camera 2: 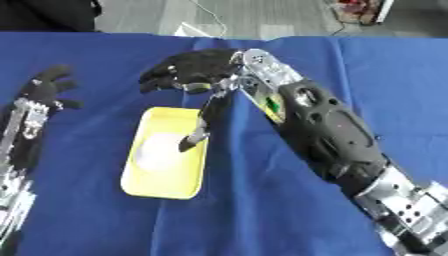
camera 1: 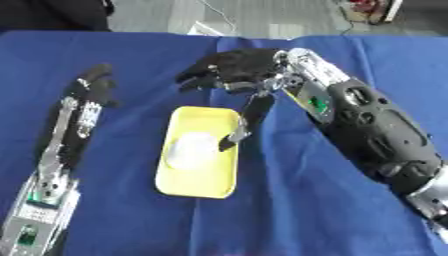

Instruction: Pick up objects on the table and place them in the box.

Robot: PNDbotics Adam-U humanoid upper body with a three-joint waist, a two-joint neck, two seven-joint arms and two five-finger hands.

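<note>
A shallow yellow box [camera 1: 199, 185] sits on the blue tablecloth [camera 1: 289, 210] holding a round white object [camera 1: 194, 148]. The right hand [camera 1: 234, 67] hovers above, fingers spread apart, empty, apparently after releasing. The left hand [camera 1: 94, 82] rests idle, fingers relaxed.

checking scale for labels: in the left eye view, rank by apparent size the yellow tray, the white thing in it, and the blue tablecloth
1. blue tablecloth, fills most of the view
2. yellow tray
3. white thing, lies inside the tray

Even bright light, soft shadows, whole pic blurry w/ glare on white blob [camera 1: 194, 148].
</note>
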